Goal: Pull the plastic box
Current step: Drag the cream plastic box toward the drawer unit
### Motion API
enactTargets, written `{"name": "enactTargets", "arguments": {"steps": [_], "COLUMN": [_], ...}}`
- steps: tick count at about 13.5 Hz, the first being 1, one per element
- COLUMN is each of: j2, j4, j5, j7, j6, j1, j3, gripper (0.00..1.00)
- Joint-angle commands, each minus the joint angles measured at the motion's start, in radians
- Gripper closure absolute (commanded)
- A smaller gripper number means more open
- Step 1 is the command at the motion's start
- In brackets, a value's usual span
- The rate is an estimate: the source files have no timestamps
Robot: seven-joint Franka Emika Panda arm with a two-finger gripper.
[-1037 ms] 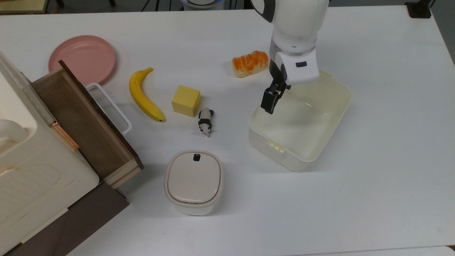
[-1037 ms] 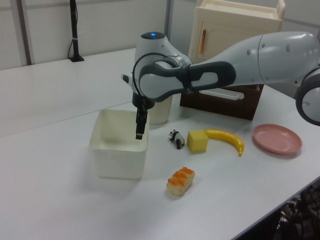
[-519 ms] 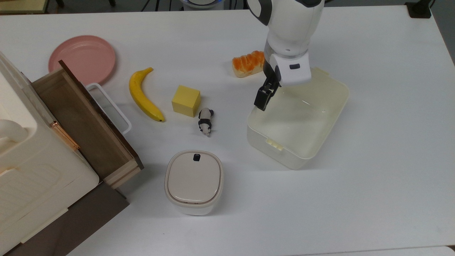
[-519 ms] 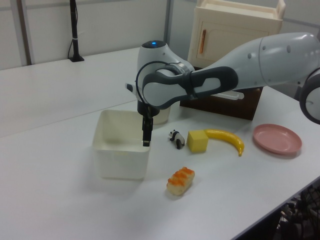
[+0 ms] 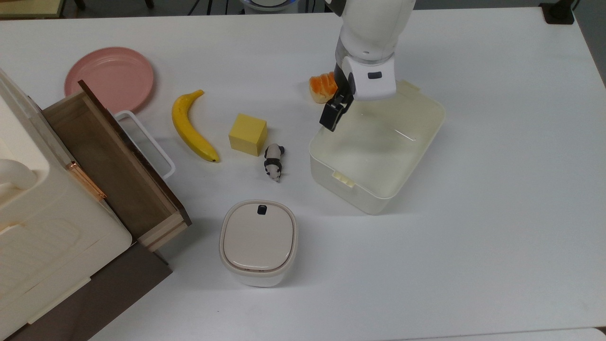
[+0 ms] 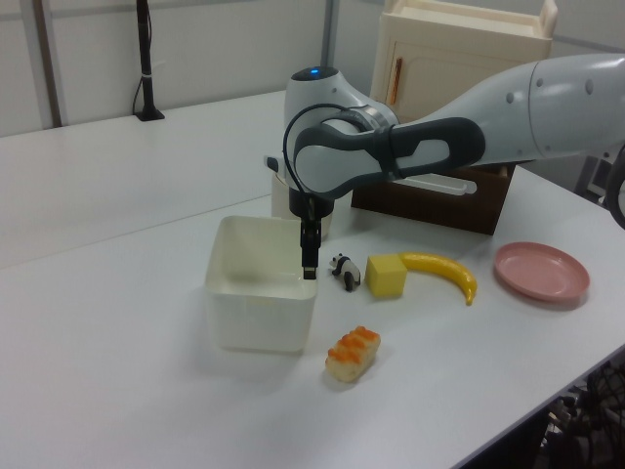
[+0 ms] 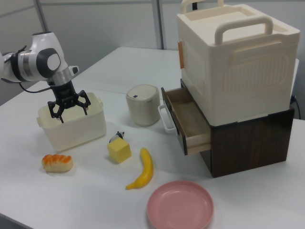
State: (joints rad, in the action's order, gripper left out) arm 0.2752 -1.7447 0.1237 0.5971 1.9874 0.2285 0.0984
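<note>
the claw (image 7: 69, 109) hangs with its fingers spread wide, their tips dipped inside the plastic box (image 7: 71, 125) and one finger (image 5: 330, 116) at the box's long wall on the top view's left. the box is a cream-white, see-through tub, open-topped and empty, standing on the white table (image 5: 497, 189) just beside the bread roll (image 5: 322, 87), right of the toy panda (image 5: 273, 162) in the top view.

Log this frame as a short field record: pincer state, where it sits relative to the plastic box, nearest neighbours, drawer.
pincer: open, fingers spread
pincer position: at the rim of the plastic box, one finger at the wall on the top view's left
box contents: nothing seen inside
nearest neighbours: bread, panda figure
drawer: open
</note>
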Motion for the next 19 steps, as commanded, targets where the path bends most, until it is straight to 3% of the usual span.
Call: {"name": "enactTargets", "arguments": {"steps": [1, 6, 10, 12, 15, 19], "j2": [-0.066, -0.178, -0.189, -0.198, -0.273, -0.362], "j4": [-0.065, -0.174, -0.164, -0.116, -0.079, -0.036], "j5": [0.013, 0.016, 0.01, -0.006, -0.007, -0.039], "j7": [0.059, 0.144, 0.132, -0.021, -0.375, -0.589], "j6": [-0.028, -0.033, -0.061, -0.062, -0.111, -0.284], "j1": [0.006, 0.0, -0.001, -0.004, -0.037, -0.116], "j3": [-0.025, -0.058, -0.068, -0.068, -0.068, -0.059], "gripper": [0.0, 0.0, 0.0, 0.0, 0.0, 0.0]}}
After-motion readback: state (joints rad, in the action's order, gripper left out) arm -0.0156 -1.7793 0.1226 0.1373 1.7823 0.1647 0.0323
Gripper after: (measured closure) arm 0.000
